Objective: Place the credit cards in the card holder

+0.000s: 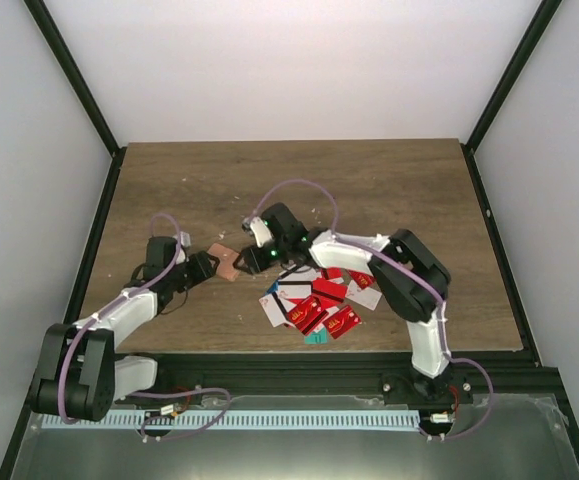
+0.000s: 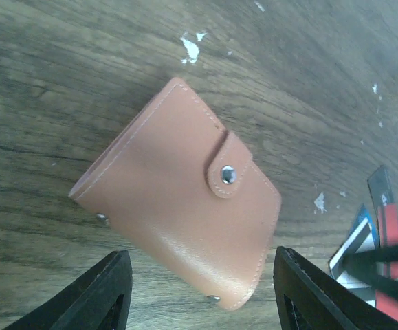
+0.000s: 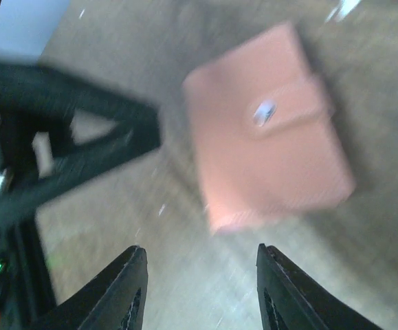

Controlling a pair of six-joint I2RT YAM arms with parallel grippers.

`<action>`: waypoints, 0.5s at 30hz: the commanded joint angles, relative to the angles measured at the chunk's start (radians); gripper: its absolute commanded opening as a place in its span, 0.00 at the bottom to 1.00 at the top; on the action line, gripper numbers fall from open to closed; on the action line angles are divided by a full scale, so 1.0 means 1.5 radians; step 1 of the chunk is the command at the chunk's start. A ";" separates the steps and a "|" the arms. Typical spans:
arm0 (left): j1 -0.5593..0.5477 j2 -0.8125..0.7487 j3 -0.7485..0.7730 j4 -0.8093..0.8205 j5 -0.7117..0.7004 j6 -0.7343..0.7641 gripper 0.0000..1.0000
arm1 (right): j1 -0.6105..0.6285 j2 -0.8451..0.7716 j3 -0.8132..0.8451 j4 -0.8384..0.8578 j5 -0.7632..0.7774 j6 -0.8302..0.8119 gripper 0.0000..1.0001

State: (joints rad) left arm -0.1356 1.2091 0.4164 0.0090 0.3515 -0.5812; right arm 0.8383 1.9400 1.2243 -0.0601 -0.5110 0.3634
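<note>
1. The worktop (image 1: pixel 389 180) lies under my left tool (image 2: pixel 202 256) and right tool (image 3: pixel 199 251); both stand open and hold nothing.
2. The card holder (image 2: pixel 178 199) lies flat and snapped shut, its corner between my left jaws. It is probably light and soft, so I'd pinch the stitched edges.
3. The credit cards (image 1: pixel 319 300) are heaped right of that tool. They look thin, stiff and slick, so I'd take them by an edge.
</note>
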 commanded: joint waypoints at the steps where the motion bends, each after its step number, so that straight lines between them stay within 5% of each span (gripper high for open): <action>1: -0.002 0.001 -0.022 0.015 -0.027 -0.040 0.59 | -0.037 0.095 0.121 -0.028 0.085 -0.010 0.45; 8: -0.002 0.036 -0.033 0.046 -0.007 -0.074 0.59 | -0.056 0.216 0.246 -0.072 0.091 -0.039 0.43; 15: -0.002 0.111 -0.041 0.112 0.013 -0.096 0.55 | -0.056 0.209 0.187 -0.017 -0.054 -0.013 0.30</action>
State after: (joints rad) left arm -0.1356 1.3109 0.3698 0.1081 0.3477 -0.7052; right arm 0.7452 2.2608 1.5486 -0.1001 -0.4568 0.3256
